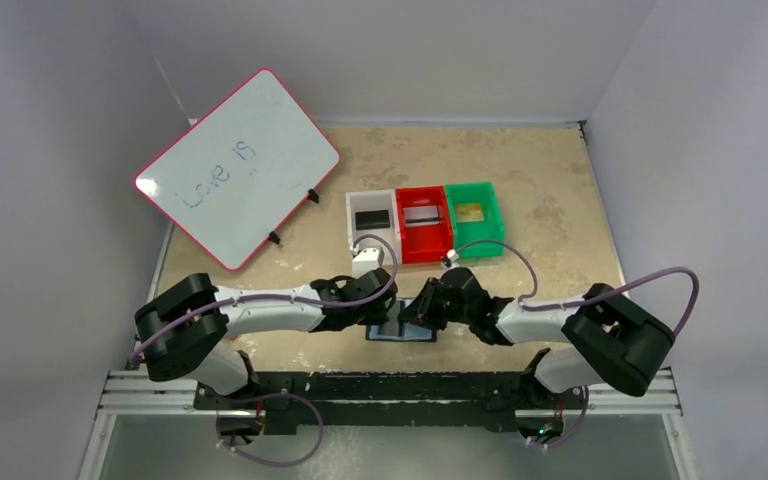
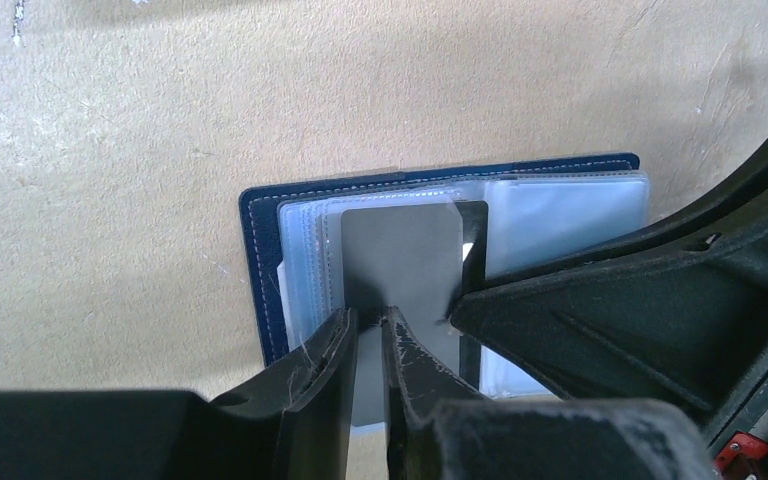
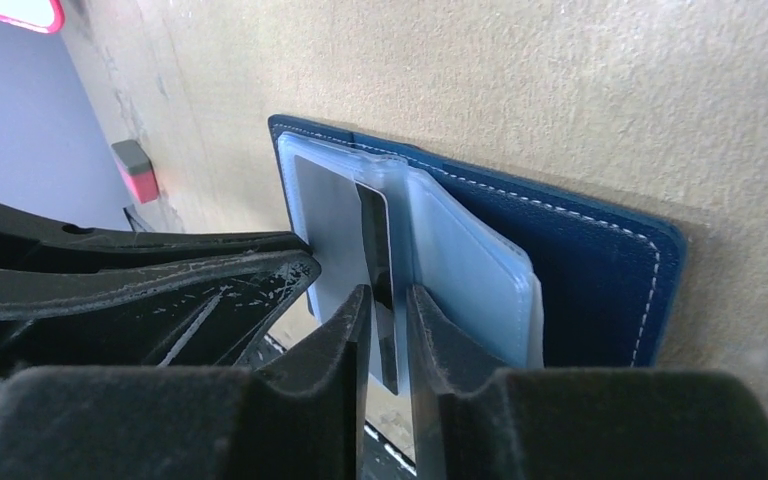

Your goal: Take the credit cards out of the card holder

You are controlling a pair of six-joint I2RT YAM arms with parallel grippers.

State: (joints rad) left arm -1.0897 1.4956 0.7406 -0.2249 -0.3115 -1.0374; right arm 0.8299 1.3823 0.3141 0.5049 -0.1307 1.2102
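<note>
The navy-blue card holder [image 2: 260, 260] lies open on the table near the front edge [image 1: 400, 333], its light blue clear pockets [image 3: 470, 270] facing up. A silver-grey credit card [image 2: 400, 250] with a dark stripe [image 3: 372, 240] sticks partway out of a pocket. My left gripper [image 2: 370, 315] presses, slightly open, on that card's face. My right gripper [image 3: 388, 292] comes in from the other side, jaws nearly together on the pocket sheet beside the stripe. In the top view the left gripper [image 1: 378, 312] and right gripper [image 1: 418, 312] meet over the holder and hide most of it.
White [image 1: 352, 225], red [image 1: 403, 228] and green [image 1: 494, 215] bins stand in a row behind the grippers. A black card [image 1: 372, 217] lies in the white bin, a tan card [image 1: 470, 212] in the green. A pink-framed whiteboard [image 1: 235, 165] leans at the back left.
</note>
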